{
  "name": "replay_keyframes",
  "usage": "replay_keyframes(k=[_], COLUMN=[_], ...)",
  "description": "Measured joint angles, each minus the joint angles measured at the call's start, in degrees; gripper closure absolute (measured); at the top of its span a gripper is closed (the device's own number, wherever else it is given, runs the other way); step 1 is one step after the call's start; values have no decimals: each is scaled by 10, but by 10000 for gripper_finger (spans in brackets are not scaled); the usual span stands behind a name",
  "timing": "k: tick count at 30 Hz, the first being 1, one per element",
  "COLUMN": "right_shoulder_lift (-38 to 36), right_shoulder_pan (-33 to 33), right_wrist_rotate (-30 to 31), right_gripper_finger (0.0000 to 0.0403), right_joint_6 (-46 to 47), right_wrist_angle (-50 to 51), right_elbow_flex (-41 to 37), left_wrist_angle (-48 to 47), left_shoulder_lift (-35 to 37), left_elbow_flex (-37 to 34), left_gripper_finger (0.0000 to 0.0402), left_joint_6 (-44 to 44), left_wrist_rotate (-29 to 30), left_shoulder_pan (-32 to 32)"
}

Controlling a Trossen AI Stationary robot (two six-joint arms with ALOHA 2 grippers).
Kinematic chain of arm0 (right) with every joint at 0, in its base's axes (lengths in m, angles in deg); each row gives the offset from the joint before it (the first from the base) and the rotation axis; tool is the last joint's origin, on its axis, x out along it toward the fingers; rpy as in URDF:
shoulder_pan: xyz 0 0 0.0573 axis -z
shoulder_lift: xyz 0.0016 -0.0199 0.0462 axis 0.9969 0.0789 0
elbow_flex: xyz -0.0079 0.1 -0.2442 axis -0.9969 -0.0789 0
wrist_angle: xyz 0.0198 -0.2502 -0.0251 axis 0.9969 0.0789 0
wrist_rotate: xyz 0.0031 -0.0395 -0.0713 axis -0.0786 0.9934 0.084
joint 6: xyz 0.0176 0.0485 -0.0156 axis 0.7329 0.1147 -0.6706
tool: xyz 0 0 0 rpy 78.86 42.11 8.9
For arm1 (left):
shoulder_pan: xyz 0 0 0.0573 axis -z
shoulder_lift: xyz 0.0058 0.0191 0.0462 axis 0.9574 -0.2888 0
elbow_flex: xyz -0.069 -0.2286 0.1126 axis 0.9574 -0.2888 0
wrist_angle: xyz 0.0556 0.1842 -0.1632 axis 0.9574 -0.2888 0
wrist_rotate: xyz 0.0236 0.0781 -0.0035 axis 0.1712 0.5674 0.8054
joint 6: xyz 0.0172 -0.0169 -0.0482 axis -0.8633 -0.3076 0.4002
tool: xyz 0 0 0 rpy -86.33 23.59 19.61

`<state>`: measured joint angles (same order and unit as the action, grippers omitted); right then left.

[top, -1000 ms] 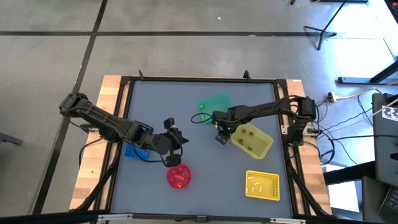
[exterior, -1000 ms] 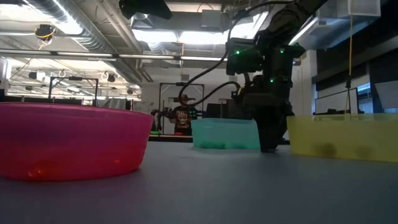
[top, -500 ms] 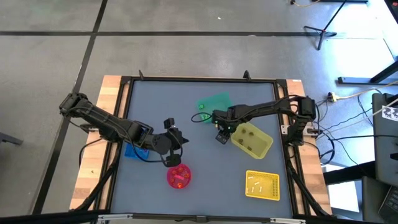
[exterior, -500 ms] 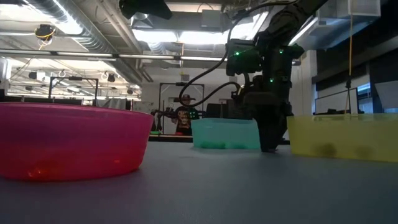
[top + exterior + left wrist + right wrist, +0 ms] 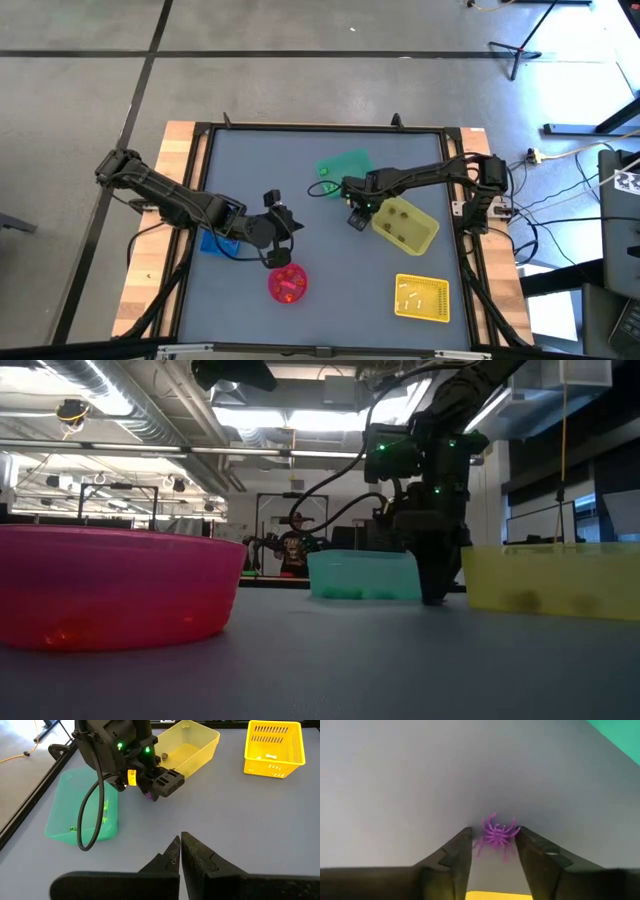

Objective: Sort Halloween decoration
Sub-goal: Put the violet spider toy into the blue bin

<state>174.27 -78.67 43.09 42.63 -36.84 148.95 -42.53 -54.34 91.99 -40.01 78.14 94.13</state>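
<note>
Narrowing since a second ago, my right gripper is straddling the tiny purple plastic spider.
I'm centring it beside the translucent yellow plastic tub; left gripper is idling, pinched empty.

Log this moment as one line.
right gripper: open, fingers straddling purple spider on table | left gripper: shut, waiting above pink bowl

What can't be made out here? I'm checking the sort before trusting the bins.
- Blue bin: high view, mostly hidden under the left arm; contents unseen.
- Pink bowl: low view, wall hides the contents; high view, too small to name.
- Purple spider: right wrist view, between the right gripper fingers; contact unclear.
- Green bin: left wrist view, cable crosses it.
</note>
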Motion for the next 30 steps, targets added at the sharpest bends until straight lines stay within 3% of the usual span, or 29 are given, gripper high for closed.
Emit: replay_keyframes(k=[11, 30], right_shoulder_lift=[0, 0], right_shoulder_pan=[0, 0], right_wrist_rotate=[20, 21], right_gripper_finger=[299, 306], right_joint_6=[0, 0], right_wrist_angle=[3, 2], right_elbow_flex=[-1, -1], left_wrist_angle=[0, 0], left_shoulder_lift=[0, 0], left_elbow_flex=[0, 0], left_gripper_finger=[400, 400], left_joint_6=[0, 0], left_wrist_rotate=[0, 0], left_shoulder_pan=[0, 0])
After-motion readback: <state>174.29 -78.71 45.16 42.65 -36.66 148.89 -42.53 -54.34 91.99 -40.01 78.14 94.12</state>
